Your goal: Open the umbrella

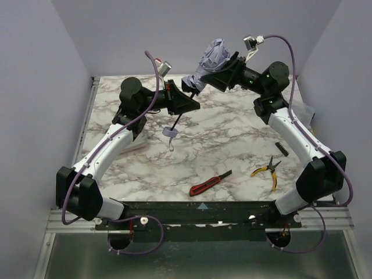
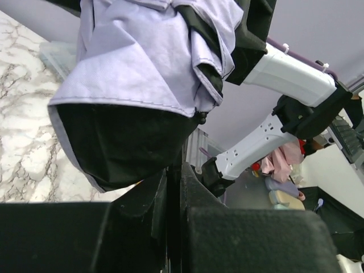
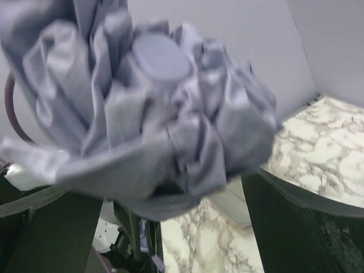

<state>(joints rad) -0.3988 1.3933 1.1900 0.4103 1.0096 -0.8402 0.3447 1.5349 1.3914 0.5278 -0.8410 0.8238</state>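
Blurred throughout the right wrist view, cropped at its top and left edges: the umbrella [image 3: 153, 114], masking the right pincer [image 3: 170, 199] fingertips. From the left wrist, cropped at the top too, shaft lost in shadow inside the left pincer [image 2: 173, 199]. On the surface [image 1: 232, 133], a small dark item [image 1: 284, 147], too small to identify.

Seen from above, the left arm [image 1: 107, 148] rises from the lower left of the frame toward top centre. The left gripper [image 1: 180, 103] is pinched tight on the thin shaft of the umbrella [image 1: 210, 58]. The right arm [image 1: 296, 131] climbs from the lower right, bends at the upper right and turns leftward. The right gripper [image 1: 225, 71] is open around the umbrella's bunched fabric, its dark fingers [image 3: 301, 222] on either side of the bundle. The two grippers are near each other.
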